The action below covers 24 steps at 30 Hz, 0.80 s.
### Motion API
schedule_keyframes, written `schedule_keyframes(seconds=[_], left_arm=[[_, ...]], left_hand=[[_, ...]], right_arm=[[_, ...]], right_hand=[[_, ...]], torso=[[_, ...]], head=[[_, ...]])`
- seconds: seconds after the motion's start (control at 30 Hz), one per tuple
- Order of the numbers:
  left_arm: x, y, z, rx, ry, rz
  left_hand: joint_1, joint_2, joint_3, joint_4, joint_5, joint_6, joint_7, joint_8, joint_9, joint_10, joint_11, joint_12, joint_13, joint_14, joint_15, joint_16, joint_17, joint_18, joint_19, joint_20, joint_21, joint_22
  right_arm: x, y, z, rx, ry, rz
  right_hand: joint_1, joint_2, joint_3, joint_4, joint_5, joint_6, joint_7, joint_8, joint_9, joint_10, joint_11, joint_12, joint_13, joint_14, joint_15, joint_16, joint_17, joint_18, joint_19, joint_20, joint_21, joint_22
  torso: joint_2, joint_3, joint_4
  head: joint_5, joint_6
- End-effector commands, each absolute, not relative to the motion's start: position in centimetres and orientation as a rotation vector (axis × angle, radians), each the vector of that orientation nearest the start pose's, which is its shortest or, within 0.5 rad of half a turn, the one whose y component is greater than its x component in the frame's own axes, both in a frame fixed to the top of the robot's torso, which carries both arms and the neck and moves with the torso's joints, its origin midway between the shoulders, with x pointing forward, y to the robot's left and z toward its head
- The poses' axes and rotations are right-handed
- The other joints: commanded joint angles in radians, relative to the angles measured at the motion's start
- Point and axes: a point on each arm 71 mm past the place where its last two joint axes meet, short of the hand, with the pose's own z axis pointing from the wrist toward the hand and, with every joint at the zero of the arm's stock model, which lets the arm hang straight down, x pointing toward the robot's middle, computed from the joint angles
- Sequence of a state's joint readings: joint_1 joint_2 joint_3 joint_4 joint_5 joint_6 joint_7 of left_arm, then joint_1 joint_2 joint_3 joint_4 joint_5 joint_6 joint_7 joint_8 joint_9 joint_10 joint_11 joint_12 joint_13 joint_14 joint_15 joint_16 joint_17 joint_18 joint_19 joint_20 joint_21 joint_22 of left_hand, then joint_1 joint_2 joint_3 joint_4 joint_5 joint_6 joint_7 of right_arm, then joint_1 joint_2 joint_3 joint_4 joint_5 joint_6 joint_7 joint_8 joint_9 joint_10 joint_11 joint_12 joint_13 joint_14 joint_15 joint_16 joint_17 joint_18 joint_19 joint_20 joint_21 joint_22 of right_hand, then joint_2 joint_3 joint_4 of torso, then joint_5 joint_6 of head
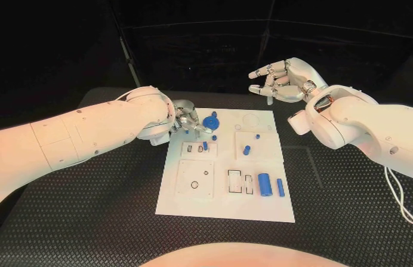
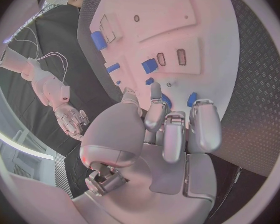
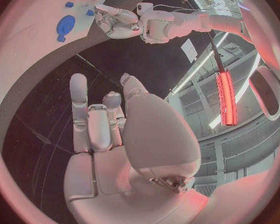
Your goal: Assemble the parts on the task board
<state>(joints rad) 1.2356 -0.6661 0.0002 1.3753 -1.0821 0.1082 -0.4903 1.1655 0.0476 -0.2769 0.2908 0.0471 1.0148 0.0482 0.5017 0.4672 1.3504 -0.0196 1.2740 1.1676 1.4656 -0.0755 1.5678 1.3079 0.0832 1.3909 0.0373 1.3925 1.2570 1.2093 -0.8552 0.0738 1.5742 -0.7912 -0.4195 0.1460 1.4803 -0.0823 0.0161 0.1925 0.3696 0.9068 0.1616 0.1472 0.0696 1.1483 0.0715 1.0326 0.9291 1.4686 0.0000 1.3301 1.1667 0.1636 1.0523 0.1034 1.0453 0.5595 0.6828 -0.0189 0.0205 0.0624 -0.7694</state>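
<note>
So the left hand (image 1: 182,119) is parked right over the far-left corner of the task board (image 1: 225,210), fingers curled down toward the surface next to the round blue disc part (image 1: 212,123). Honestly I can't tell if it's pinching anything: from the left wrist view the fingertips (image 2: 155,90) sit just above a small blue peg (image 2: 150,80) and the blue disc, but whether there's contact is hidden. If it's going for a pick, I'd say go slow and straight down, since a couple of little blue pegs (image 1: 209,144) stand close by and a sideways sweep could knock them. Moving right across the board: there's a short blue piece (image 1: 246,149) mid-board, then the big blue cylinder (image 1: 265,184) and a thinner blue pin (image 1: 280,186) lying beside the rectangular slots (image 1: 234,181) near the front-right. Those look not yet seated, so I'd guess plenty of the job is left. The left hand is close to the board's left edge, so watch that nothing gets nudged off onto the black table (image 1: 344,219). Over on the right, the right hand (image 1: 284,79) is lifted well past the far edge, fingers loosely spread and holding nothing, which leaves that whole side of the board open for moves.
</note>
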Motion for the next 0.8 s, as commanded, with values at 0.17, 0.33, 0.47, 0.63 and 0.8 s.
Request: schedule_keyframes(seconds=[0.17, 0.33, 0.47, 0.63, 0.8], left_arm=[[51.5, 16.0, -20.8, -0.089, 2.294, -0.415], [51.5, 15.6, -21.1, -0.069, 2.313, -0.402], [51.6, 15.4, -21.2, -0.062, 2.321, -0.396], [51.7, 15.0, -21.3, -0.052, 2.329, -0.394], [51.7, 14.6, -21.4, -0.041, 2.336, -0.394]], left_hand=[[0.005, 0.006, -0.005, 0.0, 0.0, -0.011, 0.003, 0.009, 0.007, 0.0, 0.001, 0.003, 0.0, 0.105, -0.001, 0.003, 0.263, -0.018, 0.008, -0.003, 0.006, 0.004], [0.006, 0.011, -0.004, 0.0, 0.0, -0.014, 0.003, 0.011, 0.012, -0.001, 0.002, 0.002, -0.001, 0.105, 0.0, 0.003, 0.263, -0.018, 0.008, -0.002, 0.007, 0.005], [0.007, 0.014, -0.003, -0.001, 0.0, -0.016, 0.003, 0.012, 0.014, -0.001, 0.002, 0.003, 0.001, 0.105, 0.0, 0.003, 0.263, -0.018, 0.008, -0.002, 0.008, 0.007], [0.008, 0.015, -0.003, -0.001, 0.0, -0.016, 0.003, 0.013, 0.016, 0.0, 0.002, 0.005, 0.003, 0.105, 0.0, 0.003, 0.263, -0.019, 0.009, -0.002, 0.009, 0.01], [0.008, 0.015, -0.003, -0.001, 0.0, -0.016, 0.003, 0.013, 0.016, 0.0, 0.002, 0.005, 0.003, 0.105, 0.0, 0.003, 0.263, -0.019, 0.009, -0.002, 0.009, 0.01]], right_arm=[[49.3, -19.3, -12.5, 0.377, 1.494, 1.175], [49.3, -19.1, -12.5, 0.373, 1.497, 1.173], [49.4, -19.1, -12.6, 0.373, 1.5, 1.172], [49.4, -19.0, -12.6, 0.372, 1.503, 1.173], [49.5, -18.9, -12.7, 0.371, 1.507, 1.174]], right_hand=[[0.002, 0.005, 0.001, -0.006, 0.006, -0.007, -0.001, 0.004, -0.001, -0.009, -0.001, -0.005, -0.003, 0.011, -0.007, -0.008, -0.005, 0.013, -0.009, -0.002, -0.006, -0.005], [0.001, 0.004, 0.001, -0.006, 0.007, -0.008, -0.001, 0.004, -0.001, -0.01, -0.001, -0.006, -0.004, 0.011, -0.007, -0.01, -0.008, 0.013, -0.01, -0.002, -0.008, -0.008], [0.001, 0.004, 0.001, -0.006, 0.008, -0.008, -0.001, 0.004, -0.001, -0.011, -0.001, -0.007, -0.006, 0.01, -0.007, -0.012, -0.012, 0.014, -0.012, -0.002, -0.01, -0.012], [0.0, 0.003, 0.001, -0.006, 0.009, -0.009, -0.001, 0.004, -0.001, -0.012, -0.001, -0.01, -0.008, 0.009, -0.007, -0.014, -0.014, 0.014, -0.014, -0.002, -0.012, -0.016], [-0.001, 0.003, 0.0, -0.006, 0.009, -0.009, -0.001, 0.004, -0.001, -0.014, -0.001, -0.012, -0.011, 0.008, -0.007, -0.017, -0.017, 0.015, -0.016, -0.002, -0.015, -0.02]], torso=[[0.002, -0.0005, -0.0006], [0.003, -0.0006, -0.0014], [0.002, -0.0006, -0.0013], [0.003, -0.0004, -0.0016], [0.002, -0.001, -0.001]], head=[[0.001, -0.003], [0.003, -0.004], [0.003, -0.007], [0.004, -0.008], [0.003, -0.011]])
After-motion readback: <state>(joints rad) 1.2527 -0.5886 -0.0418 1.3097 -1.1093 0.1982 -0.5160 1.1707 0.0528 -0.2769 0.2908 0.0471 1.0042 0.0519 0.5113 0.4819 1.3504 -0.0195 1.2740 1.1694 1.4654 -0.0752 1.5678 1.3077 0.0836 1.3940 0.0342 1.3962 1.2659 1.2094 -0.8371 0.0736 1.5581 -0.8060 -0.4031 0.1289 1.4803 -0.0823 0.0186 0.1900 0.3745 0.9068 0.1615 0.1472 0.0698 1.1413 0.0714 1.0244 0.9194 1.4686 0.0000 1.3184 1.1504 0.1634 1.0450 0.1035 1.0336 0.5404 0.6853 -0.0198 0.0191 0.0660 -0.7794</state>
